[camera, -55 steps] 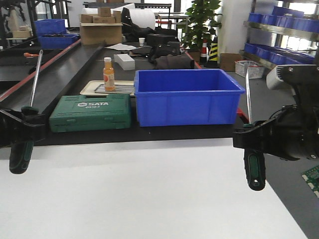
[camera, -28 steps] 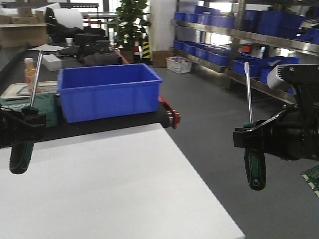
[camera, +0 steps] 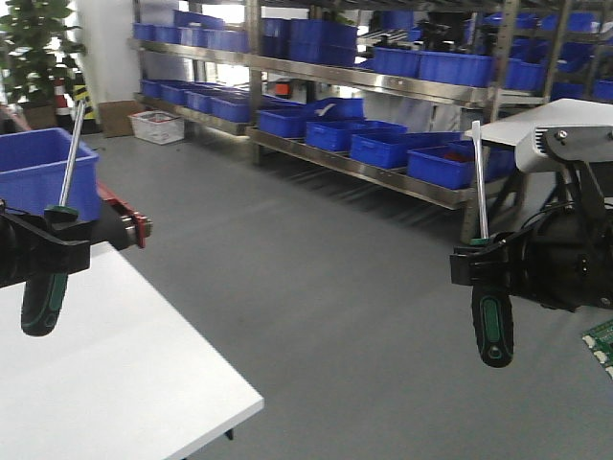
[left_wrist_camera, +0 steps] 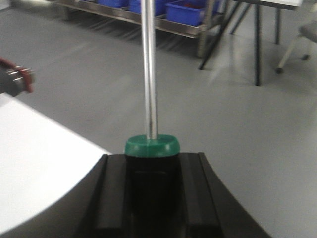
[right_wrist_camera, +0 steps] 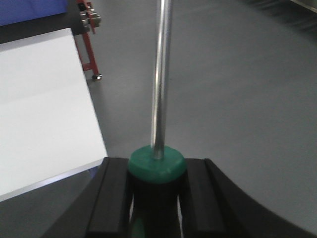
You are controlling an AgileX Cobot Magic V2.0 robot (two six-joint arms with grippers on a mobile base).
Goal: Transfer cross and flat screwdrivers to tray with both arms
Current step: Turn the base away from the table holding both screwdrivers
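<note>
Both screwdrivers are held upright, shafts pointing up. The left one (camera: 43, 302) has its black-and-green handle hanging below my left gripper (camera: 53, 244), which is shut on it at the far left over the white table. In the left wrist view its green collar (left_wrist_camera: 151, 146) sits between the fingers of that gripper (left_wrist_camera: 151, 171). The right screwdriver (camera: 491, 326) hangs over the grey floor, with my right gripper (camera: 484, 264) shut on its handle. In the right wrist view its collar (right_wrist_camera: 157, 163) is also clamped by the gripper (right_wrist_camera: 157, 181). The tray is out of view.
The white table (camera: 105, 374) fills the lower left, its corner near the bottom middle. A blue bin (camera: 38, 172) and a red-framed bench end (camera: 134, 226) stand at the left. Metal shelves with several blue bins (camera: 383, 134) line the back. Grey floor lies between.
The whole view has swung right: the green case, bottle and most of the blue bin slid off to the left, and shelving came into view. Both grippers still hold their screwdrivers the same way.
</note>
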